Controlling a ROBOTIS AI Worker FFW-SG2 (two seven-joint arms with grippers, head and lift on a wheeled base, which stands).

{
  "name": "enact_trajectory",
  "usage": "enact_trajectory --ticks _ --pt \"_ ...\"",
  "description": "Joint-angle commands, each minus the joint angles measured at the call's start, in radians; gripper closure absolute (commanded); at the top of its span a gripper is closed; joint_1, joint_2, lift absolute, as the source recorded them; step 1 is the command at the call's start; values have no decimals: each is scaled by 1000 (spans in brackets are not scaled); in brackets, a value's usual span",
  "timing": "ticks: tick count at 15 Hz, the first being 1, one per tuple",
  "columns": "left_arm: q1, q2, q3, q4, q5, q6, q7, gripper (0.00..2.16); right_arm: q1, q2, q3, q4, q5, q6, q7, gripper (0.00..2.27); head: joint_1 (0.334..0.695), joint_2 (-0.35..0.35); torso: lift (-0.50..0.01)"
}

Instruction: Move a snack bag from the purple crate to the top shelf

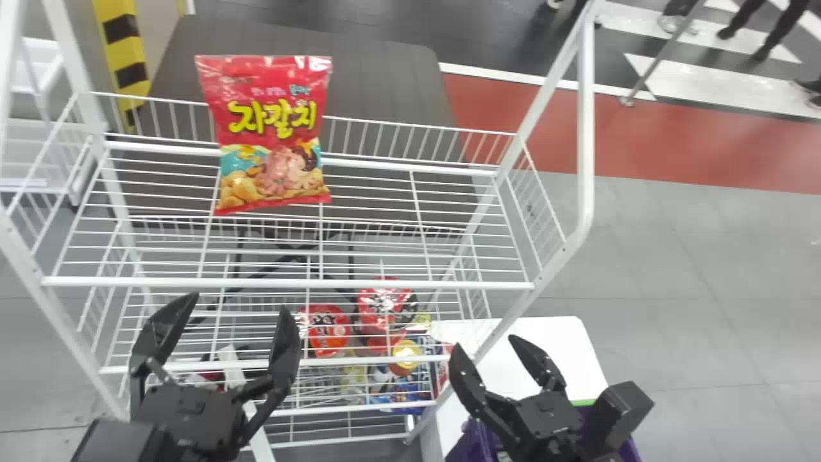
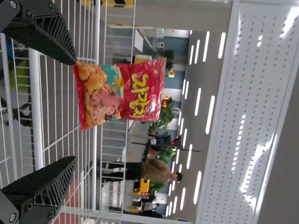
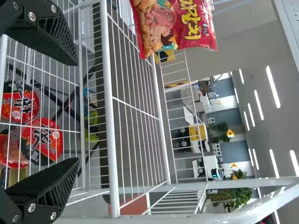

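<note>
The red, glossy snack bag (image 1: 272,135) stands upright near the back rail of the white wire top shelf (image 1: 385,284), left of its middle. In front of that shelf, the black left gripper (image 1: 236,305) and black right gripper (image 1: 485,342) have fingers spread, pinching nothing. Picking looks just begun; best bring the left one in, fingers wide, clear of the front bar, without jolting the bag.

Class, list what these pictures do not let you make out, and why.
Head view: most of the purple crate, behind the right gripper and beyond the edge.
Head view: full shapes of lower packets, behind shelf wires.
Right wrist view: part of the snack bag, beyond the edge.
</note>
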Motion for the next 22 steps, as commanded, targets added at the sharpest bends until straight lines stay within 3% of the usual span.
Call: enact_trajectory --ticks 1,5,9,14,17,22 --pt "-99 -19 -56 12 -6 104 33 87 1 -4 1 2 -3 -4 0 87 695 -324 0" --pt "-245 -82 -116 67 -12 230 174 87 -12 -17 15 24 -5 -4 2 87 695 -348 0" --pt "-345 -181 -125 174 -17 325 207 87 -7 -9 17 24 -5 -10 2 90 695 -350 0" --pt "-509 -181 -131 374 3 328 283 87 4 -7 21 19 -5 -13 11 93 695 -350 0" --pt "-615 -181 -130 467 43 328 355 87 13 -7 18 13 -6 -16 12 93 695 -312 0" --pt "-704 -181 -116 558 106 328 385 87 16 -6 18 14 -8 -16 14 97 695 -260 0"
